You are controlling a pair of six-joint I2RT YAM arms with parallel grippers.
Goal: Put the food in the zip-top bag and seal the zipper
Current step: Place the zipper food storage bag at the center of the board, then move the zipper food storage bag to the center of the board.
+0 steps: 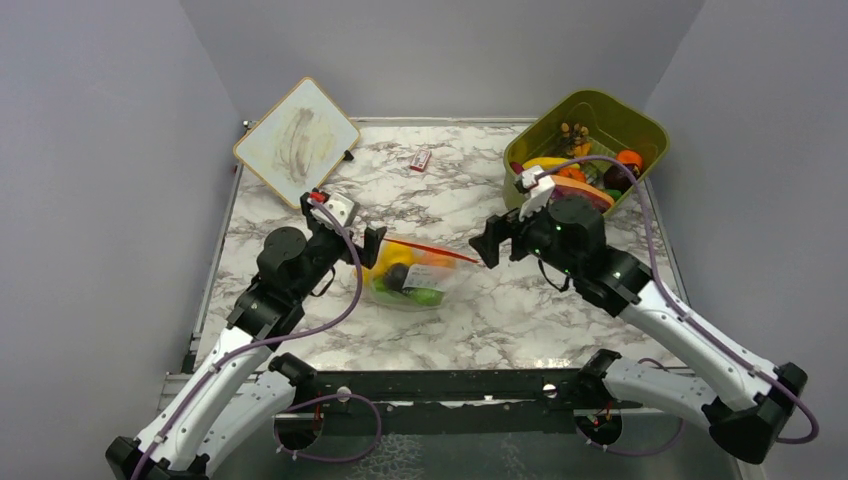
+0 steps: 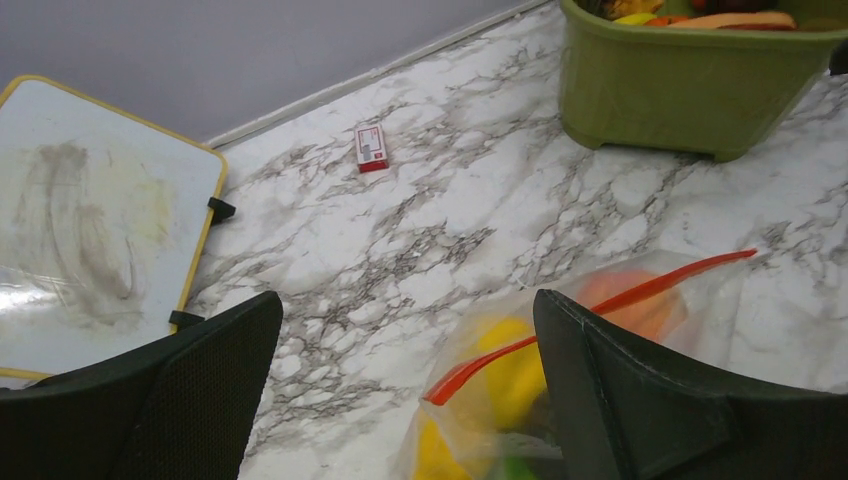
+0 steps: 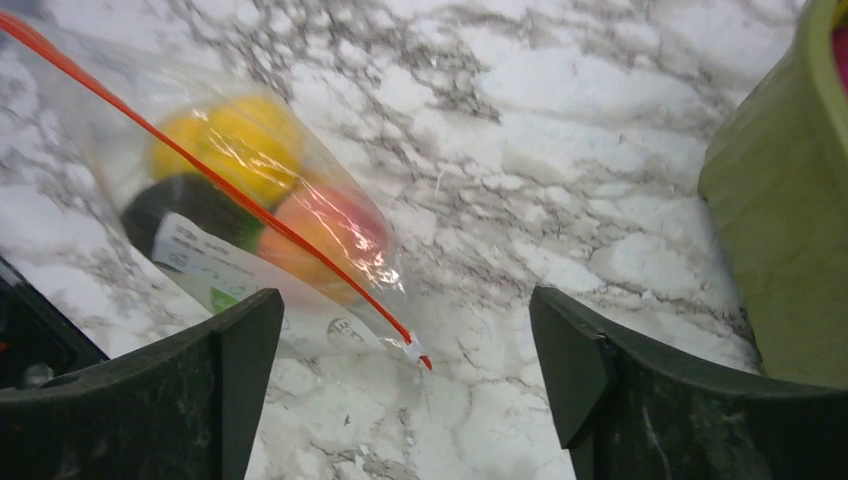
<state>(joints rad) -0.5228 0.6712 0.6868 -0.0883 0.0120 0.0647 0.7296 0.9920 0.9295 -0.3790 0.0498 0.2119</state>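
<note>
The clear zip-top bag (image 1: 415, 280) lies on the marble table between my two grippers. It holds yellow (image 3: 235, 135), orange-red (image 3: 330, 235), dark (image 3: 185, 205) and green food. Its orange-red zipper (image 3: 250, 210) runs along the mouth, with a white slider (image 3: 413, 350) at the right end. My left gripper (image 1: 350, 238) is open and empty; the zipper's left end (image 2: 470, 375) lies just inside its right finger (image 2: 680, 400). My right gripper (image 1: 492, 240) is open and empty, hovering over the slider end (image 1: 476, 260). More food (image 1: 580, 172) sits in the tub.
The olive-green tub (image 1: 640, 125) stands at the back right, close to my right gripper, and shows in the left wrist view (image 2: 650, 100). A small whiteboard (image 1: 297, 140) leans at the back left. A red-white packet (image 1: 421, 160) lies at the back middle.
</note>
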